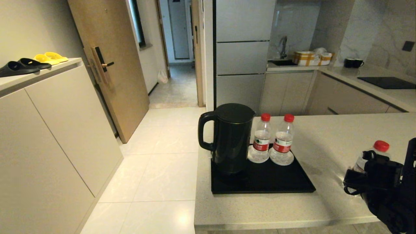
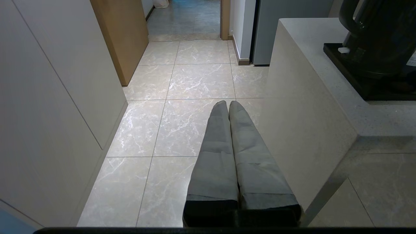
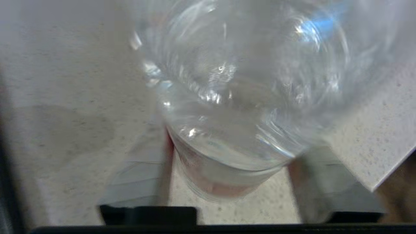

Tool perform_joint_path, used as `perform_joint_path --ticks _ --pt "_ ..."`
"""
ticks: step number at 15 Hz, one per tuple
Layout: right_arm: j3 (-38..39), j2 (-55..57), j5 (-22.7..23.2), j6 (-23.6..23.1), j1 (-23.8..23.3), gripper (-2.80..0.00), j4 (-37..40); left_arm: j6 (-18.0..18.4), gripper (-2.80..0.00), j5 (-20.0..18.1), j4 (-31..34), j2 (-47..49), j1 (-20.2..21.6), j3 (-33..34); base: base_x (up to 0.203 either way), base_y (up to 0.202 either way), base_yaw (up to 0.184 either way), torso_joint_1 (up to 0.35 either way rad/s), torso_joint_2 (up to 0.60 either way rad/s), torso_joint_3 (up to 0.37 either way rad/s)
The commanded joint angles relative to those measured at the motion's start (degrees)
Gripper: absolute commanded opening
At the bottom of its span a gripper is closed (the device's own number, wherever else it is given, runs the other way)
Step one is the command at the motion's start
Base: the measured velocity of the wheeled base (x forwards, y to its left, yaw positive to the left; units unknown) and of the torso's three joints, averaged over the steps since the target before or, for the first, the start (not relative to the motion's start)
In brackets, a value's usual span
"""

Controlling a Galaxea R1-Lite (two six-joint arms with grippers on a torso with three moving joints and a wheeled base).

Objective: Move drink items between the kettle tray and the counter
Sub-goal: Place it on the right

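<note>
The table [image 1: 328, 136], a broad pale speckled stone top, carries a flat black tray [image 1: 279, 185] near its left end. On the tray stands a black kettle [image 1: 231, 139], and just beside it, at the tray's far edge, two small water bottles [image 1: 262, 138] with red caps stand upright side by side. A third bottle [image 1: 373, 156] is off the tray, well apart to the right on the bare stone, with the right gripper [image 1: 360, 172] around its lower body; the right wrist view shows the clear bottle [image 3: 234, 97] filling the space between the fingers [image 3: 308, 185], which look pressed against its sides, though I cannot tell whether the base is resting on the stone or just above it. The left gripper [image 2: 227, 107] hangs beside the table over the floor, fingers together, idle. If this bottle is being set down, the step calls for keeping it upright, letting the base sit flat before the fingers part, then drawing the arm straight back so it is not tipped; thin plastic will give under a hard squeeze. The labels are red and white with a small dark mark; no writing can be read.
</note>
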Motion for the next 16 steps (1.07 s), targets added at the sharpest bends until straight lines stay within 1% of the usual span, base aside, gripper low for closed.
perform_joint_path --ticks 1,4,6,8,11,13,14,15,16 --pt "0.51 0.10 0.03 0.13 0.04 0.00 -0.27 0.00 -2.80 -0.01 0.03 0.07 0.00 0.01 0.000 0.000 0.000 0.000 0.00 0.000" --pt "3.11 -4.05 0.86 -0.17 0.10 0.00 -0.27 0.00 -2.80 -0.03 0.03 0.07 0.07 0.01 0.000 0.000 0.000 0.000 0.00 0.000" --pt "7.02 -8.62 3.16 -1.33 1.13 0.00 -0.27 0.00 -2.80 0.06 0.03 0.07 0.07 0.01 0.000 0.000 0.000 0.000 0.00 0.000" --pt "10.96 -14.07 5.60 -3.50 2.63 0.00 -0.27 0.00 -2.80 0.06 0.03 0.07 0.07 0.01 0.000 0.000 0.000 0.000 0.00 0.000" --pt "15.45 -21.42 8.46 -8.10 3.79 0.00 -0.27 0.00 -2.80 0.06 0.03 0.07 0.07 0.01 0.000 0.000 0.000 0.000 0.00 0.000" --pt "16.05 -26.88 9.16 -9.96 5.07 0.00 1.01 0.00 -2.80 0.06 0.03 0.07 0.07 0.01 0.000 0.000 0.000 0.000 0.00 0.000" --pt "15.34 -30.42 8.94 -10.75 5.83 0.00 3.31 0.00 -2.80 -0.02 0.03 0.07 0.07 0.01 0.000 0.000 0.000 0.000 0.00 0.000" --pt "13.01 -33.86 8.05 -11.52 6.38 0.00 6.43 0.00 -2.80 0.02 0.03 0.07 0.03 0.01 0.000 0.000 0.000 0.000 0.00 0.000" --pt "8.47 -37.54 6.60 -12.53 6.99 0.00 11.21 0.00 -2.80 0.06 0.03 0.07 0.07 0.01 0.000 0.000 0.000 0.000 0.00 0.000"
